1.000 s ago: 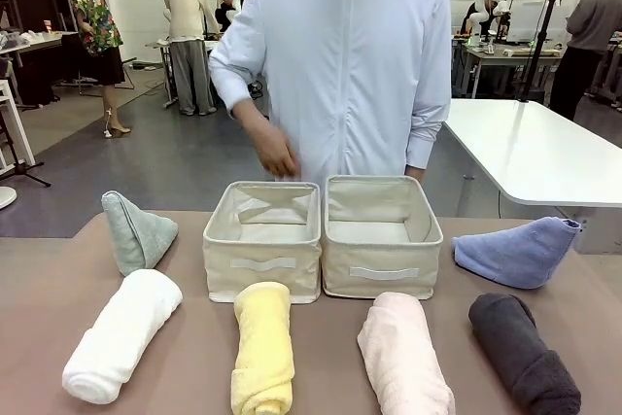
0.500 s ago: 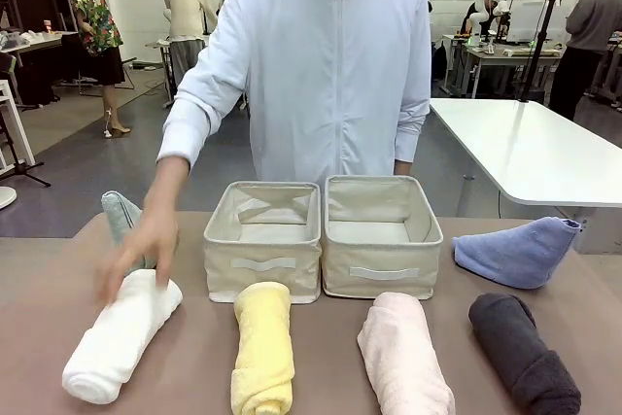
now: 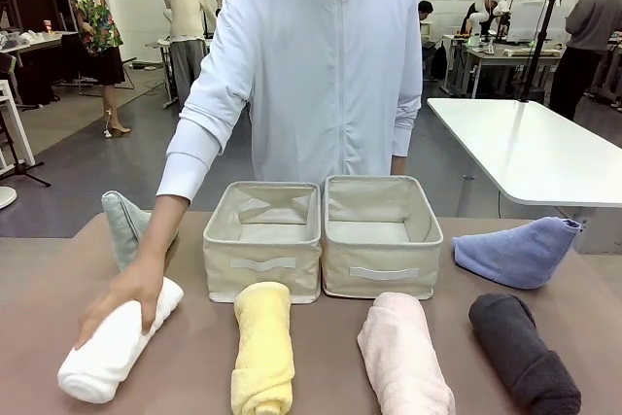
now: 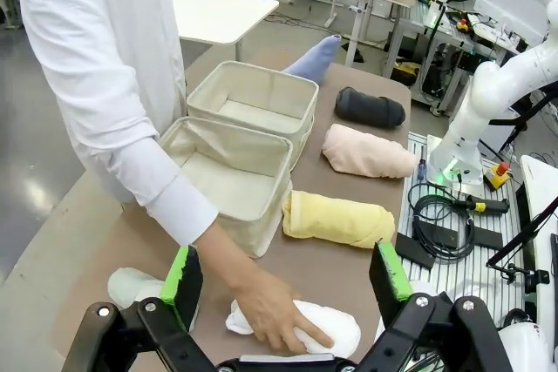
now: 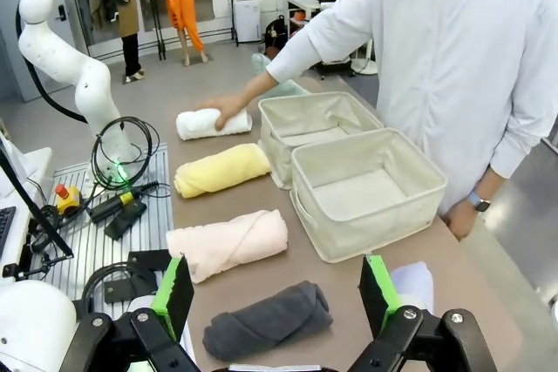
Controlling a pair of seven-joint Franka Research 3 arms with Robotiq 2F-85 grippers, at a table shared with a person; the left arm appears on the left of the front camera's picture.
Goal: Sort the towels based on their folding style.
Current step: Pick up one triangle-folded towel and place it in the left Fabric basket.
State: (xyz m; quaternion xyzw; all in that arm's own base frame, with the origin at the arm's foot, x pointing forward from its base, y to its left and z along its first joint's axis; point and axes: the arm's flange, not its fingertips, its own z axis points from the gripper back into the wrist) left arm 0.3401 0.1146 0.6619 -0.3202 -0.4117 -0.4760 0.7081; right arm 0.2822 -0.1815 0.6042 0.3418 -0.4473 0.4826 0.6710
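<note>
Four rolled towels lie in a row along the near edge: white [image 3: 102,357], yellow [image 3: 262,347], pink [image 3: 403,357] and dark grey [image 3: 525,352]. A person's hand [image 3: 126,298] rests on the far end of the white roll. A pale green-grey cone towel [image 3: 121,225] stands at the left, and a blue cone towel [image 3: 515,252] lies at the right. My left gripper [image 4: 286,283] hangs open above the white roll [image 4: 336,330] and the hand. Above the dark grey roll [image 5: 266,320], my right gripper [image 5: 276,294] is open too, holding nothing.
Two beige fabric bins, left [image 3: 262,264] and right [image 3: 381,269], stand side by side mid-table with nothing in them. The person stands right behind them at the far edge. Cables and the arm bases sit on the metal plate along my side [image 4: 453,233].
The person's hand swung from above the left bin down onto the white roll, which shifted slightly toward the near left. Both grippers stayed open.
</note>
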